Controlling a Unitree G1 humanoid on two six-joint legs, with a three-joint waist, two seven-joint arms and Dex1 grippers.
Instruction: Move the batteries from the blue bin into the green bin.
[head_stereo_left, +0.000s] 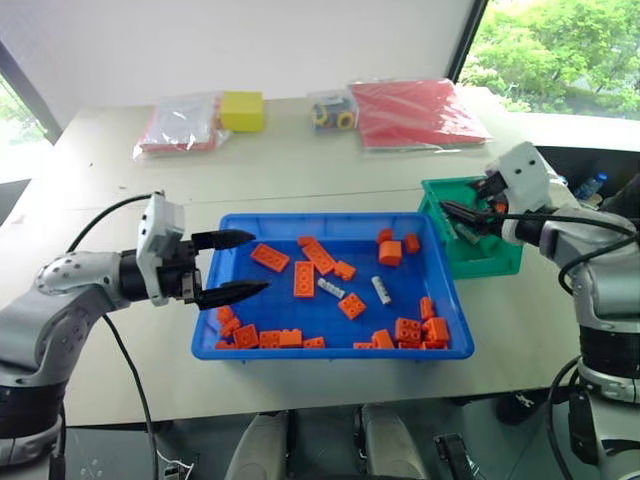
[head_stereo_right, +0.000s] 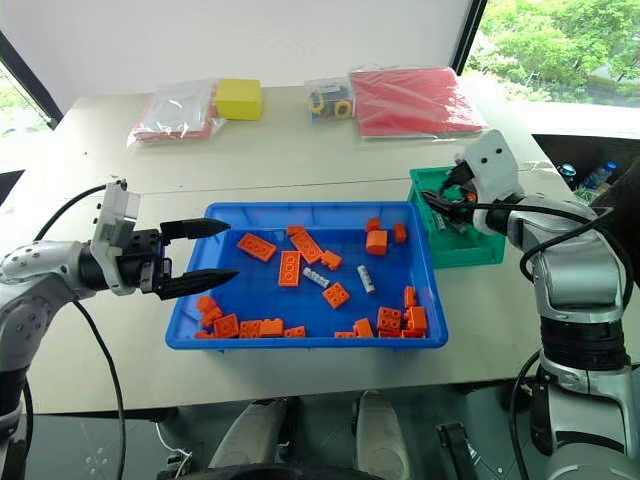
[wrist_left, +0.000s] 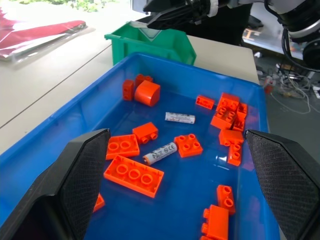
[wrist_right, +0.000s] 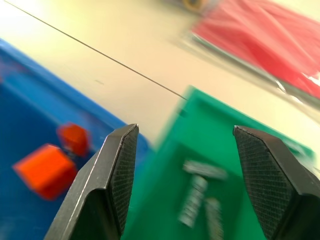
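So your right gripper is sitting over the green bin with its jaws released and nothing between them. In the right wrist view you can make out about 3 batteries lying blurry on the bin floor, so that drop looks done to me.

There are 2 batteries left in the blue bin, which sits near the front edge of the counter with the green bin touching or just beside its far right corner. One battery lies near the tray's middle just beside an orange brick, and the other is a bit further right, with bare blue floor around it.

Your left gripper hovers at the tray's left rim, jaws wide apart and empty, pointing across the tray.

If you're going back in with the right arm, I'd take the right-hand battery first since it's closer and has more space around it. Line the jaws up across its short side, come straight down, and don't close until both fingers straddle it. Watch the brick beside the middle one, it could get nudged or pinched along with it.
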